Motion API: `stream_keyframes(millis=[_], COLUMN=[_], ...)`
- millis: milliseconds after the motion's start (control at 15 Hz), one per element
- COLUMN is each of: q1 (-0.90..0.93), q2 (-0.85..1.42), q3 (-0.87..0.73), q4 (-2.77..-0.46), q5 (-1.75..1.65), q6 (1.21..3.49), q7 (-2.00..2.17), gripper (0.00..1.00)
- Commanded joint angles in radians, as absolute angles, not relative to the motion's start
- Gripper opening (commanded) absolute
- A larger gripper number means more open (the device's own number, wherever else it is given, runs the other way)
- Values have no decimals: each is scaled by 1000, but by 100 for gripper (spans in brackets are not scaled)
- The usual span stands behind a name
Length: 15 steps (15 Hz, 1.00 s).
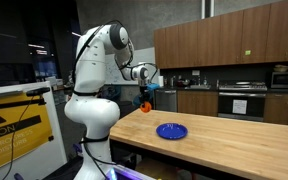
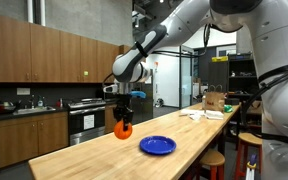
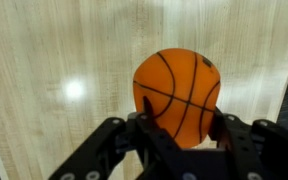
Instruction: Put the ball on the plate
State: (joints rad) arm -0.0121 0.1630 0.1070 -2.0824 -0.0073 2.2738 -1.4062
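An orange ball (image 3: 177,92) with black basketball lines fills the middle of the wrist view, clamped between my two black fingers (image 3: 149,118). My gripper (image 2: 122,124) is shut on the ball (image 2: 123,128) and holds it in the air above the wooden table. In both exterior views the ball (image 1: 145,103) hangs clear of the tabletop. The deep blue plate (image 2: 157,145) lies flat on the table, to the right of the ball and nearer that camera. Seen from the opposite side, the plate (image 1: 171,131) sits right of and below my gripper (image 1: 145,99). The plate is out of the wrist view.
The long wooden table (image 1: 224,150) runs across the room, its end edge near the robot base (image 1: 89,110). Papers and a brown bag (image 2: 213,102) sit at its far end. Kitchen cabinets and an oven (image 1: 240,100) stand behind.
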Motion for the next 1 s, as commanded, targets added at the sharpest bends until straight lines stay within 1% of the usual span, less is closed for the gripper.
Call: stream_keyframes(millis=[0, 933], q1=[-28, -92], q2=[112, 83], q3=[92, 11], q4=[-2126, -2163], q5=[45, 151], q6=[2275, 2274], q7=[-1465, -1593], gripper=[25, 25])
